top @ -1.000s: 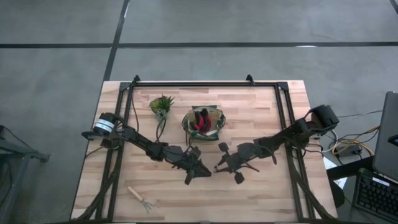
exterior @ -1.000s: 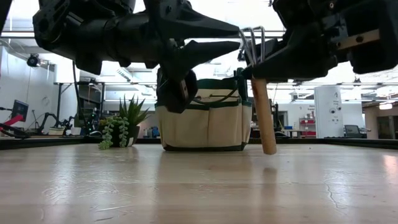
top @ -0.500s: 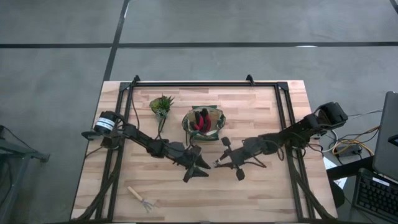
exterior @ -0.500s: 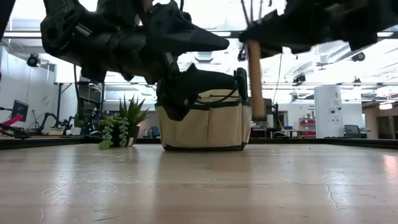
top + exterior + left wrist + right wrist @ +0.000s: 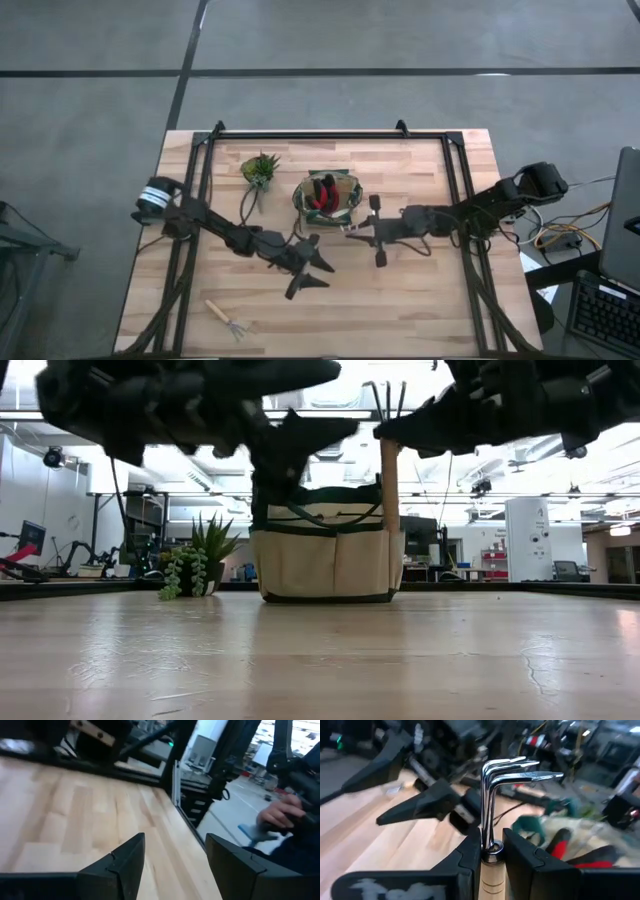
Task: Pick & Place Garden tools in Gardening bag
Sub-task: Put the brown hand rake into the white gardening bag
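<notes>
R gripper (image 5: 491, 852) pinches a fork (image 5: 492, 807), up in the air just by the bag (image 5: 327, 198).
Fork hangs handle-down w/ tines up. L gripper (image 5: 173, 857) is spread wide, holds nothing, over the table (image 5: 420, 300). 2nd fork (image 5: 228, 319) lies near the front edge.

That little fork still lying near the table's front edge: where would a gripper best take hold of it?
Probably on the pale wooden handle of the fork, coming straight down from above. It lies flat, with bare table around it, and the straight handle gives the fingers a surer hold than the splayed tines at its other end.
</notes>
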`<control>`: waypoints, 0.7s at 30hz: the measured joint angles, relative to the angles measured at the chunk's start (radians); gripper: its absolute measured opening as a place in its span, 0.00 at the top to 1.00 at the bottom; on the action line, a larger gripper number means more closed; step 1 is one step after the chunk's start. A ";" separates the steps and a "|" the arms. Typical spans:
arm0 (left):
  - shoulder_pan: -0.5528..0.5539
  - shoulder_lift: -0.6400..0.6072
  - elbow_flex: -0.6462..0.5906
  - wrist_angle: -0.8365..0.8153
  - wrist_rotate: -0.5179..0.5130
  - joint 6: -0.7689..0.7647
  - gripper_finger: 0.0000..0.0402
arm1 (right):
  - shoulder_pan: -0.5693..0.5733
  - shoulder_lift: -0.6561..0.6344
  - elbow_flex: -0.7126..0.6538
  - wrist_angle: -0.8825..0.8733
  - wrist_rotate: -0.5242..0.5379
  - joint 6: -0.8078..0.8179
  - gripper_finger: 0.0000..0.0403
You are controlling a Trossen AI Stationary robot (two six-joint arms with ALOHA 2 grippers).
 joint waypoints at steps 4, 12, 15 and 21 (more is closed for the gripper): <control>-0.030 -0.091 -0.054 -0.042 -0.138 0.045 0.47 | -0.022 0.000 -0.022 0.051 0.021 -0.010 0.85; -0.091 -0.266 -0.184 -0.057 -0.343 0.090 0.48 | -0.057 0.004 -0.043 0.072 0.056 -0.026 0.85; -0.104 -0.312 -0.223 -0.049 -0.394 0.091 0.48 | -0.065 0.007 -0.040 0.117 0.065 -0.039 0.85; -0.115 -0.348 -0.266 -0.051 -0.439 0.089 0.48 | -0.082 0.022 -0.028 0.168 0.071 -0.053 0.85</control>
